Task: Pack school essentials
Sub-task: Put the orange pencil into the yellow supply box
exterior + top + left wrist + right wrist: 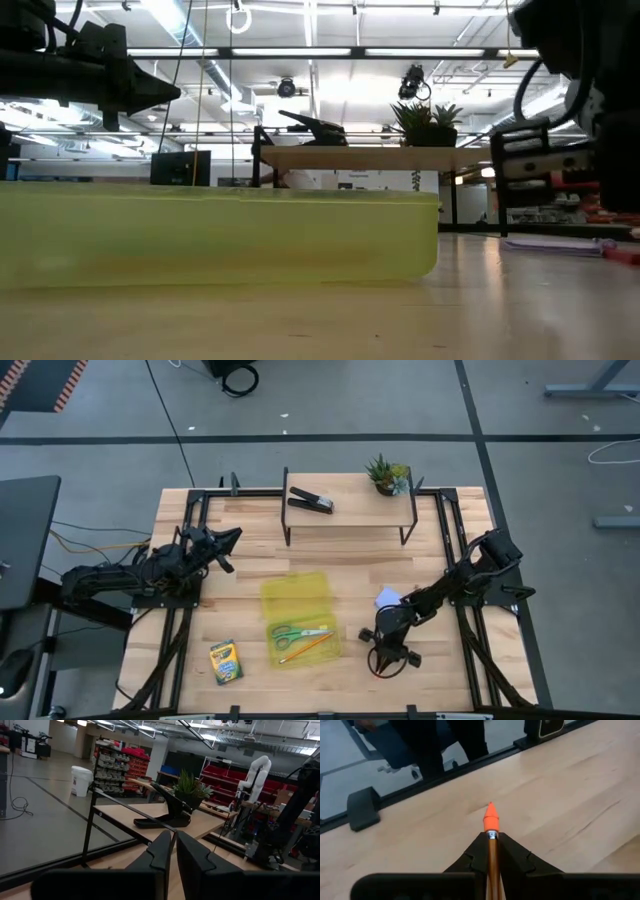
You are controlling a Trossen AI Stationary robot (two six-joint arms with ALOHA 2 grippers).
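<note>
Right gripper (491, 851), lower right of centre in the high view, is clamped on an orange pencil (491, 820). Left gripper (172, 851) waits closed and empty at mid-left. Step in hand: carrying the pencil. Next, judged: shift left and release over the yellow case (300, 616) holding scissors (291, 633).

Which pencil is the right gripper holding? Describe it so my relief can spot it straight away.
Start at the yellow case lying open mid-table, then move toward the right arm. The right gripper, low over bare wood beside the case, is shut on an orange pencil. Unlike the pencil in the case by the scissors, it is off the table, between the fingers.
</note>
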